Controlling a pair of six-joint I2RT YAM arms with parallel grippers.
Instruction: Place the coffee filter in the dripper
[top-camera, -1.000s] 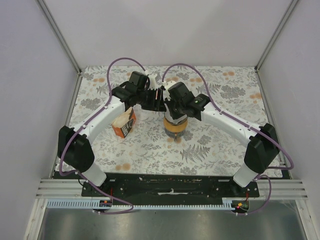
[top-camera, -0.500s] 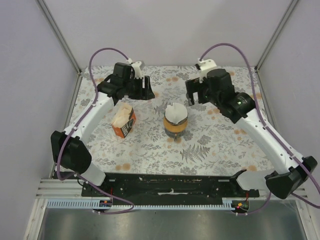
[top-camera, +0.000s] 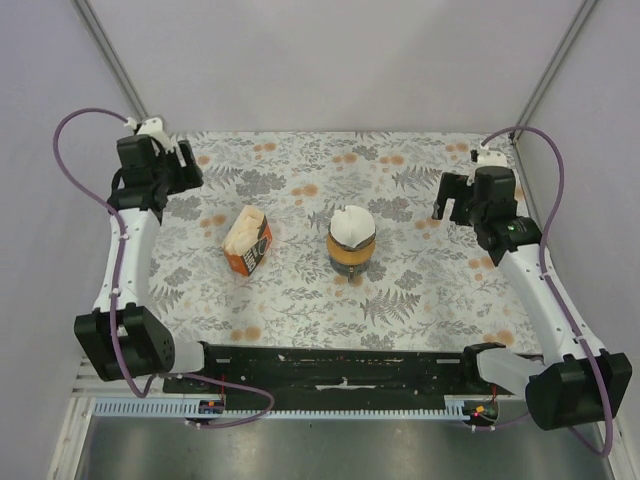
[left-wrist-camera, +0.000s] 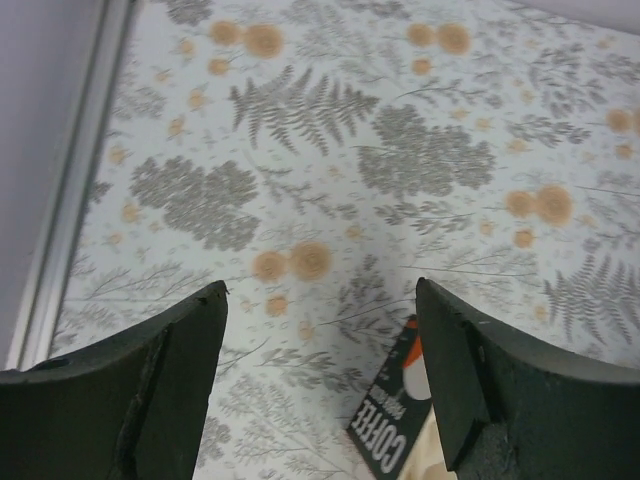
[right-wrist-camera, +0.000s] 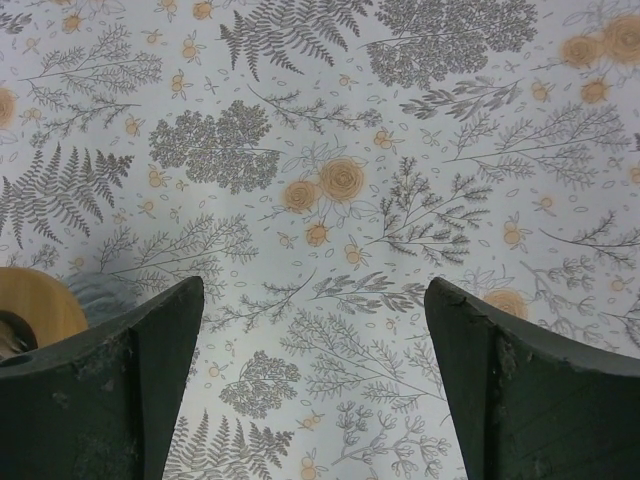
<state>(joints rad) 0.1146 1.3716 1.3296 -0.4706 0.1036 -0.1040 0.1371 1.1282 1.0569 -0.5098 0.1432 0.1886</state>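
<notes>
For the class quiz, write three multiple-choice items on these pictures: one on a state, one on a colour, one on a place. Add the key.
1. The left claw and right claw are: A both shut; B both open and empty; C one shut.
2. The packet is: A blue; B green; C orange.
3. The coffee filter sits: A in the dripper; B in the left claw; C under the packet.
Answers: 1B, each wrist view shows the claw spread wide with nothing held; 2C, its orange side faces the top camera; 3A, white paper fills the dripper's mouth.
</notes>
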